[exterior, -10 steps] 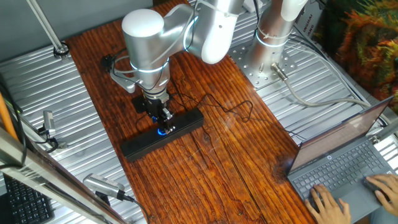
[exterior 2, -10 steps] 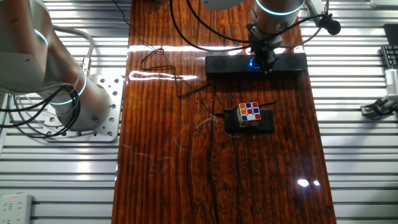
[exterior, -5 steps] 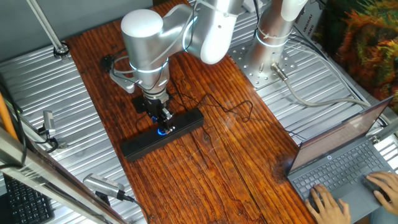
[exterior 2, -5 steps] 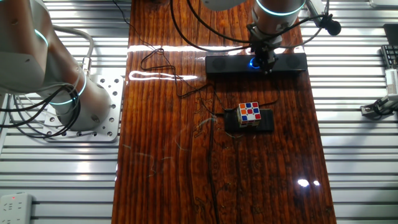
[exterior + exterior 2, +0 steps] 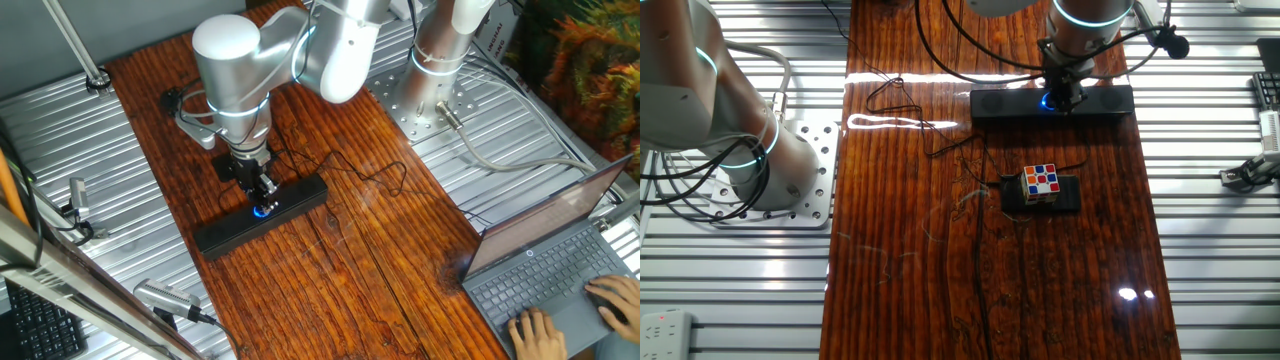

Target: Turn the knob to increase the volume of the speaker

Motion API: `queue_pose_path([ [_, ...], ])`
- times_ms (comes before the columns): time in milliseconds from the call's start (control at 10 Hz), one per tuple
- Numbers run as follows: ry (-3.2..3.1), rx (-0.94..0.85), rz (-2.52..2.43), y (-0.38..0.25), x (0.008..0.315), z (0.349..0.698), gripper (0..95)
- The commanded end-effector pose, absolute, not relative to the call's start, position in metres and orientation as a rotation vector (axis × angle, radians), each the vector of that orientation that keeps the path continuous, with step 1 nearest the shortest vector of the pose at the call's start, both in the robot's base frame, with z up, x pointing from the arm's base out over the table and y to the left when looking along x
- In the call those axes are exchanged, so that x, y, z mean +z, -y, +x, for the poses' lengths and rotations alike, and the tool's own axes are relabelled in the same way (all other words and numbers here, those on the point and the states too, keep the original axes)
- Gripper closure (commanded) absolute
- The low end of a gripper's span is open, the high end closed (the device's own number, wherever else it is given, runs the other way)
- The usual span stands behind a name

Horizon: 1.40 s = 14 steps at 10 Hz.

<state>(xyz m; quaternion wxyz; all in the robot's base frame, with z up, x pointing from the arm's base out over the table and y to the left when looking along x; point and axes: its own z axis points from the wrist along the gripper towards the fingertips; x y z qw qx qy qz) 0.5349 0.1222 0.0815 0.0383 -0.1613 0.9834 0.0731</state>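
Note:
The speaker [image 5: 300, 196] [image 5: 1005, 103] is a long black bar lying across the wooden table. Its knob [image 5: 262, 210] [image 5: 1047, 100] shows as a blue glow at the bar's middle, mostly covered by my fingers. My gripper [image 5: 263, 195] [image 5: 1065, 100] points straight down onto the knob and is shut on it. A thin black cable [image 5: 385, 180] trails from the speaker over the wood.
A multicoloured cube [image 5: 1041, 181] sits on a small black pad [image 5: 1068, 196] in front of the speaker. My arm's base [image 5: 760, 160] stands at the table's side. A person's hands type on a laptop [image 5: 560, 265] at the near right corner.
My gripper stays on the knob while the arm's upper joint shifts very slightly. The person's hands have moved on the laptop keyboard.

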Motion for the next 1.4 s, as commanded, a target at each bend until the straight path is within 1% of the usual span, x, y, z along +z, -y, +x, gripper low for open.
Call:
queue_pose_path([
  [100,-3.016,0.225,-0.496,-0.1223,0.0811,0.5350,57.0],
  [800,-3.009,0.293,-0.521,-0.1220,0.0803,0.5353,57.0],
  [1400,-3.012,0.293,-0.521,-0.1218,0.0796,0.5354,57.0],
])
